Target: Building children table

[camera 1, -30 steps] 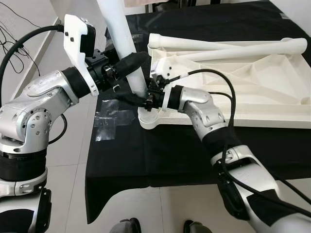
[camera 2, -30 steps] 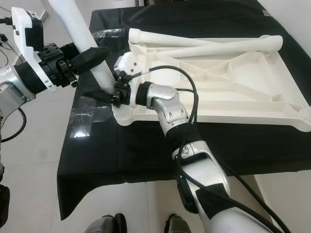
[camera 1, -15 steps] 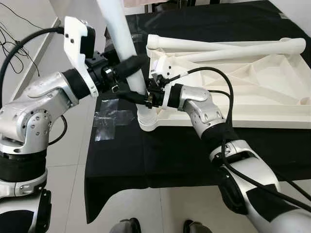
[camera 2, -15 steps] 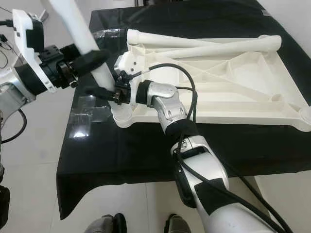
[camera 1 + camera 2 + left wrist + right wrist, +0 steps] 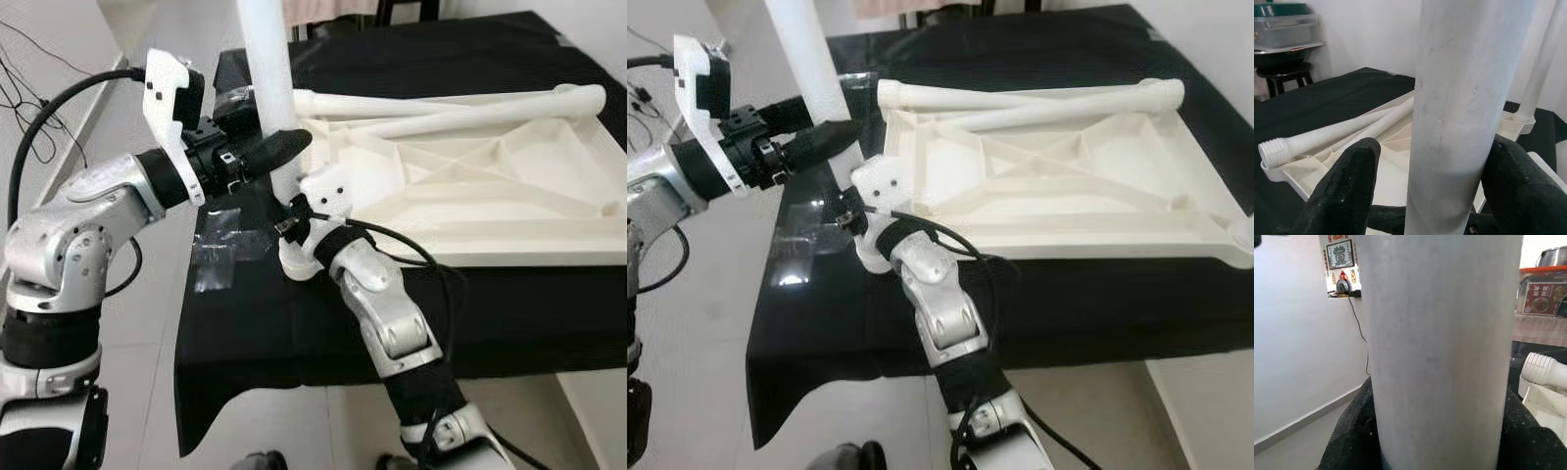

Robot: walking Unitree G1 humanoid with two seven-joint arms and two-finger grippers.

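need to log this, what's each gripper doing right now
Left gripper: open loosely around the upright table leg.
Right gripper: closed on the same leg, lower down.

white table leg (image 5: pixel 266 78), black cloth (image 5: pixel 294 323), black claws.

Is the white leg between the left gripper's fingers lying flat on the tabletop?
No, the white leg stands upright at the tabletop's corner, between the left gripper's fingers.

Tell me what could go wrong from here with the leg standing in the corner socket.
1. The upright leg leans slightly; if its thread is crossed in the corner socket, turning may jam it.
2. That socket sits near the black table's edge, so pressing down could tip or slide the tabletop.
3. The left tool is loosely around the leg and the right tool clamps it; opposed pulls could strain it.
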